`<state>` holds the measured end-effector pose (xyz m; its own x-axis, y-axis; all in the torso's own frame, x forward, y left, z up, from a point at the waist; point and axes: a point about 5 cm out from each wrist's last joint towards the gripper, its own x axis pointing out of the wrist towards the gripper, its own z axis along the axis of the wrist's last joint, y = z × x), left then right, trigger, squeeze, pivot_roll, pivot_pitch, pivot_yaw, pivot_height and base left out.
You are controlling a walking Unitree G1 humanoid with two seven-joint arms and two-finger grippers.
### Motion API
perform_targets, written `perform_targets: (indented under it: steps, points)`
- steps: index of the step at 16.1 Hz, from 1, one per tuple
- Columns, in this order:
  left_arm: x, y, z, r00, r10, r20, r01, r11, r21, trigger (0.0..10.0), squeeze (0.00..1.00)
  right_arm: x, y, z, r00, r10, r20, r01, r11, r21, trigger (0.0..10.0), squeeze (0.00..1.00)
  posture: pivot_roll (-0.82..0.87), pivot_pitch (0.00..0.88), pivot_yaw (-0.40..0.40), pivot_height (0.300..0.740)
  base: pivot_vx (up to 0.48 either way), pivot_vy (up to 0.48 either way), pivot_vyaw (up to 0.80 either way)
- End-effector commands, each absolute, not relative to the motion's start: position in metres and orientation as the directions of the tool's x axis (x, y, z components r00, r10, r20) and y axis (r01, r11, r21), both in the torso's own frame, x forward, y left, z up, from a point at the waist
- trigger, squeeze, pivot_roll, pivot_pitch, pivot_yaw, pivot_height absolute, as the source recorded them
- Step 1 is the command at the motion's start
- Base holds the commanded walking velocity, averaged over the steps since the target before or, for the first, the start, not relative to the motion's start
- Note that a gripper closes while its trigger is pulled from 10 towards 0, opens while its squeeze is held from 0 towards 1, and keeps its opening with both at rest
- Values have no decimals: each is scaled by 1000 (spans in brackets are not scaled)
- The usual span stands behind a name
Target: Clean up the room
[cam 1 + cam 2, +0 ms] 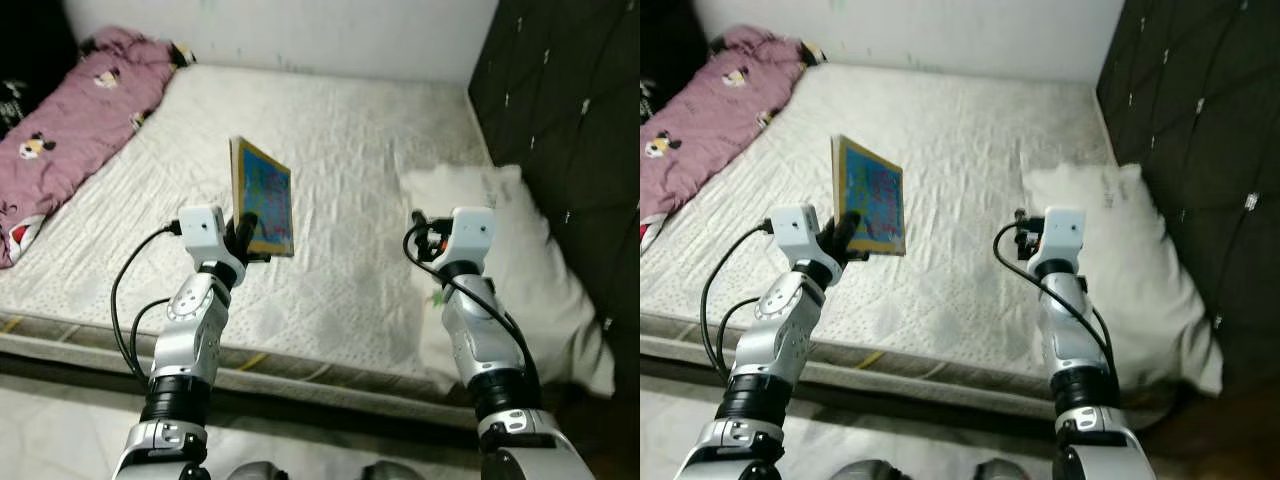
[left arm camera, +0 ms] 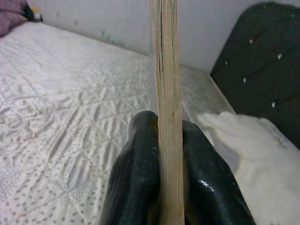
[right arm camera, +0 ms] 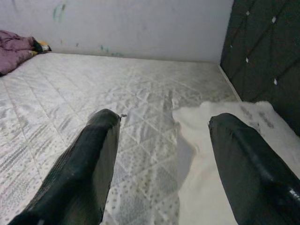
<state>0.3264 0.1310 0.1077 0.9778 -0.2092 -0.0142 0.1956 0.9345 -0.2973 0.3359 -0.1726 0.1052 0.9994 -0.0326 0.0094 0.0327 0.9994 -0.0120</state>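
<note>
Held upright above the mattress [image 1: 340, 150] near its front edge, the book is pinched by the left gripper [image 2: 169, 140], while the right gripper [image 3: 164, 154] hovers spread beside the white pillow [image 1: 530, 260]; no writing is readable.

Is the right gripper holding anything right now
No, the right gripper is open, its fingers spread apart over the mattress with nothing between them.
</note>
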Motion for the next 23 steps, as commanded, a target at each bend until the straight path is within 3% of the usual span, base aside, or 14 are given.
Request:
perform_targets:
  steps: [1,7,17,21,23]
  points:
    - [328,124,119,973,-227,41,229,930,-286,10000,0,335,-177,104,999,-46,2,46,999,-10,10000,0,-23,0,21,740,0,0,0]
    - [326,124,123,963,-258,77,269,916,-296,10000,0,335,-176,103,999,-40,-2,39,999,-11,10000,0,-21,0,21,740,0,0,0]
    - [325,123,124,956,-279,92,294,906,-306,10000,0,336,-176,103,999,-38,-4,38,999,-10,10000,0,-21,0,20,740,398,0,0]
    - [325,123,122,958,-275,78,286,910,-300,10000,0,336,-176,103,999,-42,-5,42,999,-10,10000,0,-22,0,21,740,432,0,-431]
    - [325,122,118,963,-266,46,267,916,-300,10000,0,335,-177,102,999,-45,-6,45,999,-11,10000,0,-21,0,21,740,0,0,0]
